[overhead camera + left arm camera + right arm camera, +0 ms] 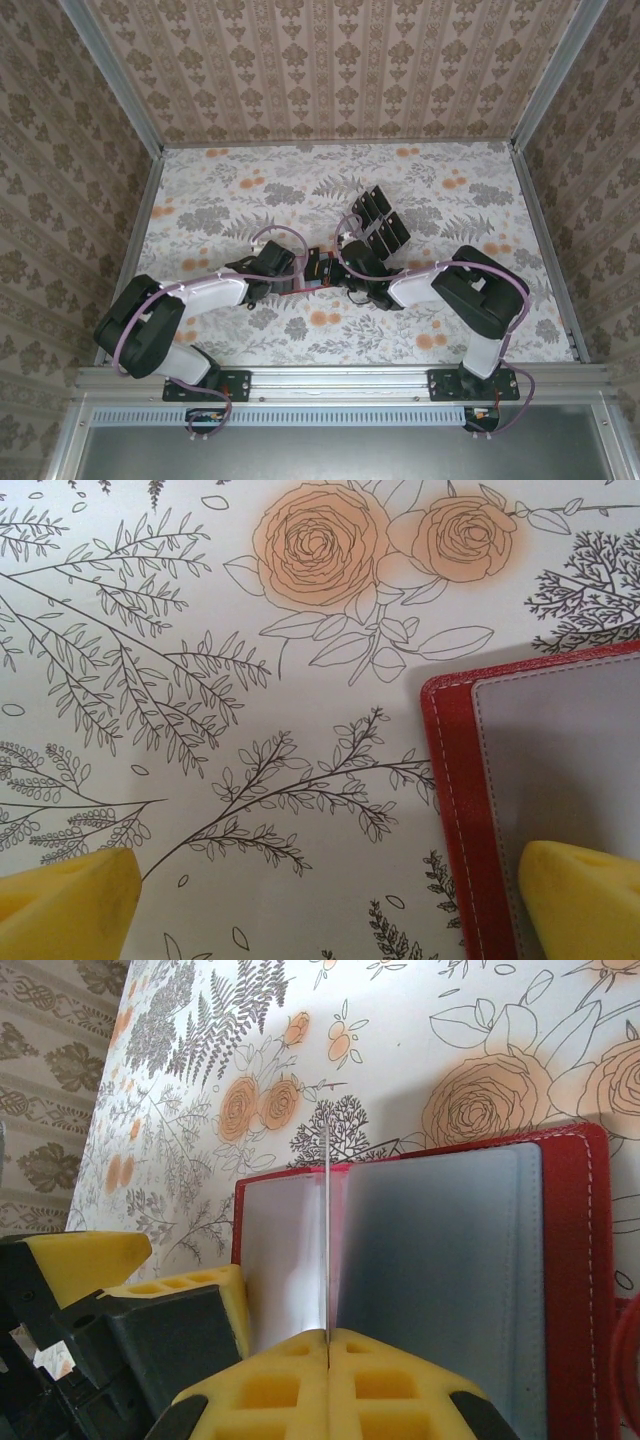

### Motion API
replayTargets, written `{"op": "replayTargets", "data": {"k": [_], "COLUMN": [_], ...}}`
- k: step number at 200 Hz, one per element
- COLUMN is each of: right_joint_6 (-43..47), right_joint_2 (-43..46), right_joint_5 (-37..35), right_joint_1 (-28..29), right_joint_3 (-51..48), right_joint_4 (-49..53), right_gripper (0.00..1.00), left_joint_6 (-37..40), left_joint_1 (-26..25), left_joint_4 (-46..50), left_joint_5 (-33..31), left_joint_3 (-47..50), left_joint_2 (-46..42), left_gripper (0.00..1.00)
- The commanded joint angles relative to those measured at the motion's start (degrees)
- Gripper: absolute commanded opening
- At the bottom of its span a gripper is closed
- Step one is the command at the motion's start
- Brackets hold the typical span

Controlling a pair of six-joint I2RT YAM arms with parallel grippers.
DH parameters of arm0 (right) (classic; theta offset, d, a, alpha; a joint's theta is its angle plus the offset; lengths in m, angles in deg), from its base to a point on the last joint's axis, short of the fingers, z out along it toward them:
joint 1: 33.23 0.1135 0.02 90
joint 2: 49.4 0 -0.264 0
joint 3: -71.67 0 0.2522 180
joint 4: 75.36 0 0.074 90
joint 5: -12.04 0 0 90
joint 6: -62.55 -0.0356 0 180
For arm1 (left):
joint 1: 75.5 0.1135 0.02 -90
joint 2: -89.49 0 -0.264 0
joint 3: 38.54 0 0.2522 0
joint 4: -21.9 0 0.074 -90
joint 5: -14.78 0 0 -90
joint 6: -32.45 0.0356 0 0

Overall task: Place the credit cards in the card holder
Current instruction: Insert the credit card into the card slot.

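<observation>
Right gripper (pixel 327 1345): clamped on a thin edge-on leaf (pixel 327 1230) over the open card holder (pixel 570 1260). Left gripper (pixel 320 905): spread, straddling its corner. We note credit cards (pixel 383 225) beyond, toward the tabletop's (pixel 220 200) far edge.

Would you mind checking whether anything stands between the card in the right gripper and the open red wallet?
Nothing visible does: the thin card, edge-on in the shut right gripper, points straight into the open red leather-like wallet.

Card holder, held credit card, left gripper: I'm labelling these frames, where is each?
card holder (pixel 570 1280), right wrist view, red right-hand border.
held credit card (pixel 328 1230), right wrist view, its thin edge.
left gripper (pixel 322 895), left wrist view, midway between yellow fingertips.
</observation>
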Motion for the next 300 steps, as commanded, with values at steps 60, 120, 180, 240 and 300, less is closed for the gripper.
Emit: {"op": "replayTargets", "data": {"k": [60, 120, 180, 240, 300], "right_joint_6": [-3.03, -4.41, -5.39, -5.93, -6.56], "right_joint_2": [-1.67, -2.99, -4.14, -4.50, -4.60], "right_joint_5": [2.71, 3.71, 5.03, 5.66, 6.33], "right_joint_1": [-0.47, -0.46, -0.45, -0.58, -0.86], "right_joint_3": [-2.01, -2.08, -2.68, -3.99, -4.75], "right_joint_4": [-5.56, -7.14, -8.97, -10.00, -10.37], "right_gripper": [0.00, 0.00, 0.00, 0.00, 0.00], "left_joint_6": [-0.79, -0.99, -0.95, -1.07, -1.06], "left_joint_1": [0.10, 0.11, 0.04, 0.10, 0.11], "left_joint_4": [4.53, 4.63, 4.53, 4.57, 4.64], "left_joint_5": [-1.21, -1.21, -1.28, -1.36, -1.39], "left_joint_3": [0.94, 1.10, 1.10, 1.10, 1.01], "left_joint_2": [1.46, 1.39, 1.40, 1.37, 1.39], "left_gripper": [1.00, 1.00, 1.00, 1.00, 1.00]}}
